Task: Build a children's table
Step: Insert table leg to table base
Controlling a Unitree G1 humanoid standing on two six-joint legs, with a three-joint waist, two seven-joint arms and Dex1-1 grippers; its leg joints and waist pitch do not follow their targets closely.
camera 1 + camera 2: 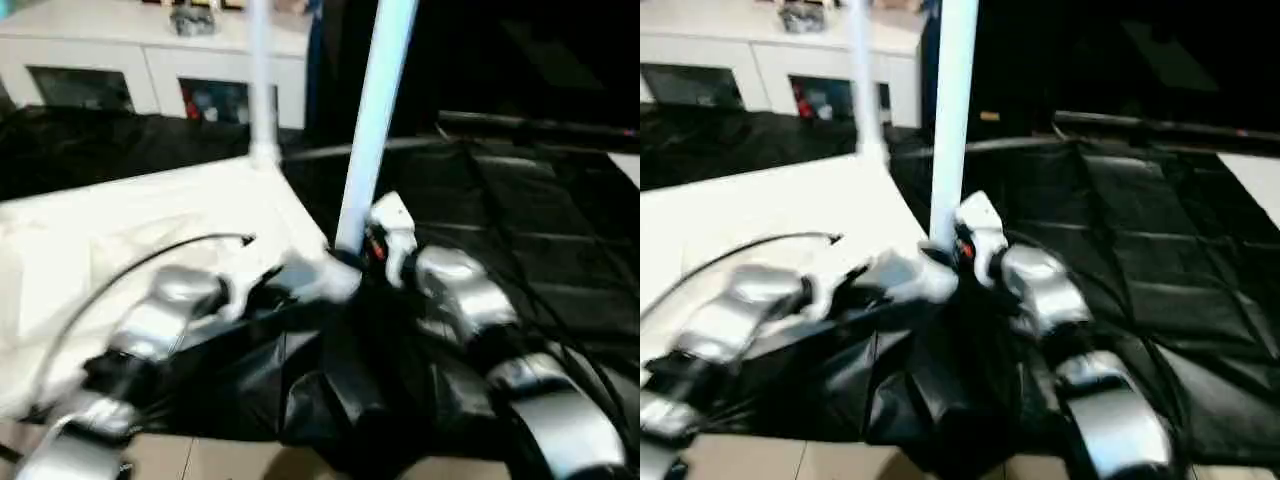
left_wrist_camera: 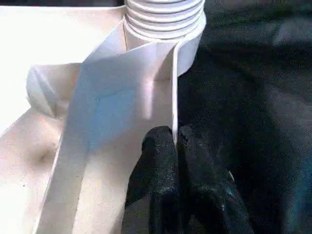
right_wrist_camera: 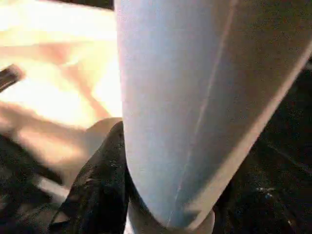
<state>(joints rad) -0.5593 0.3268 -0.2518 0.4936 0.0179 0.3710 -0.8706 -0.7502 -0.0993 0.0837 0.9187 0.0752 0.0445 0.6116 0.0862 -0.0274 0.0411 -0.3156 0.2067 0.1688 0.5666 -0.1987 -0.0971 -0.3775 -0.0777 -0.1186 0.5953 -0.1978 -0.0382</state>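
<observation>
Head views: the white plastic top (image 1: pixel 130 230) lies upside down on black sheeting (image 1: pixel 520 250), which is glossy and creased, with fold lines running across it. Two smooth white tube legs stand upright from its corners: a near leg (image 1: pixel 372 120) at the corner closest to the arms and a far leg (image 1: pixel 261 80) at the corner behind it; both are cut off by the upper edge. The left end effector (image 1: pixel 289 292) reaches the near corner from the left, and the right end effector (image 1: pixel 368 248) meets the near leg's base from the right. Both are blurred here, so their fingers are hard to make out. A thin black cable (image 1: pixel 150 250) arcs over the top. Behind stands a white cabinet (image 1: pixel 150 60) with glass doors; its contents are too blurred to tell.

Left wrist view: the left end effector (image 2: pixel 176 146) is clenched on a thin upright white wall (image 2: pixel 174 87) of the top's rim, one black finger on each side. Just beyond, a ridged, threaded leg end (image 2: pixel 165 14) sits in the round corner socket (image 2: pixel 187 53). Flat ribs fan away from the socket.

Right wrist view: the right end effector grasps the near leg (image 3: pixel 195 97) low down; a matte black finger (image 3: pixel 102 185) presses its side, while the opposite finger shows at the tube's right side. A faint seam runs along the leg's smooth surface.
</observation>
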